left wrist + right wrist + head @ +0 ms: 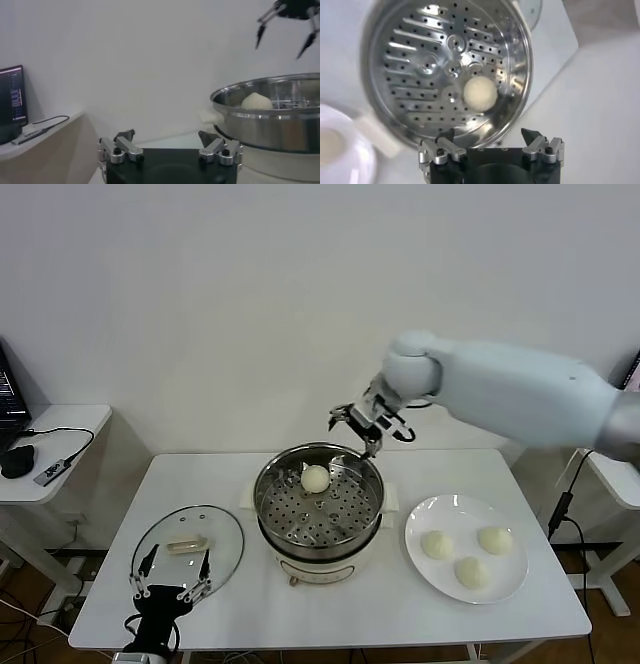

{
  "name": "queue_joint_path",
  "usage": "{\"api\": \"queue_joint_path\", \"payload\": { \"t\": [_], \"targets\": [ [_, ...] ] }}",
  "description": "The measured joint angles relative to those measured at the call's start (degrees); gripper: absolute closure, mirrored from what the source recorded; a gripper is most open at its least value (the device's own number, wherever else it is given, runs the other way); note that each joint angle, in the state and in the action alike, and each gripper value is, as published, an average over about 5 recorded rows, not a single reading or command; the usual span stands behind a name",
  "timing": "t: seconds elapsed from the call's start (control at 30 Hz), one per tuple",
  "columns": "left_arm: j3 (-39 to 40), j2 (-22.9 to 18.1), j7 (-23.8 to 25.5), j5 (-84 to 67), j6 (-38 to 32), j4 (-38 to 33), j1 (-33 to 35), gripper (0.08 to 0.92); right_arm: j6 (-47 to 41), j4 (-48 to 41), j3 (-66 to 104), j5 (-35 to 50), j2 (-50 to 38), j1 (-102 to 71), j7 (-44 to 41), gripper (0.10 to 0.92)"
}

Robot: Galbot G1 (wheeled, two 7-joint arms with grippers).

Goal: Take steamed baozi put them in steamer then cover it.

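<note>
The steel steamer [350, 519] stands mid-table on its white base. One baozi [315, 478] lies on its perforated tray at the far side; it also shows in the right wrist view [480, 93] and the left wrist view [257, 101]. Three baozi [437, 545] lie on a white plate [425, 519] to the right. The glass cover [160, 536] with its cream handle [188, 544] lies flat at the front left. My right gripper [352, 431] is open and empty, above the steamer's far rim. My left gripper [172, 576] is open, high at the front left over the cover.
A side table [60, 434] with a black device and cables stands at the left. Another surface with a cable [610, 474] is at the right. The white wall is close behind the table.
</note>
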Motion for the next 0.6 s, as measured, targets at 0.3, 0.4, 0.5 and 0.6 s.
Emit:
{"api": "queue_joint_path", "payload": {
  "t": [0.3, 0.4, 0.5, 0.6],
  "targets": [
    [0.61, 1.27, 0.02, 0.11, -0.15, 1.23, -0.66, 0.177, -6.26, 7.36, 2.30, -1.10, -14.23, -5.25, -0.93, 0.203],
    [0.93, 1.42, 0.02, 0.24, -0.16, 1.71, -0.98, 0.177, -6.99, 8.37, 3.46, -3.00, -17.41, -8.37, -0.82, 0.203],
    [1.20, 1.40, 0.01, 0.47, -0.16, 2.20, -1.25, 0.177, -7.38, 8.77, 5.44, -5.36, -19.54, -12.46, -0.33, 0.203],
    [1.38, 1.34, 0.01, 0.73, -0.18, 2.62, -1.25, 0.177, -7.61, 8.55, 7.92, -7.84, -20.84, -17.20, 0.38, 0.203]
  ]
}}
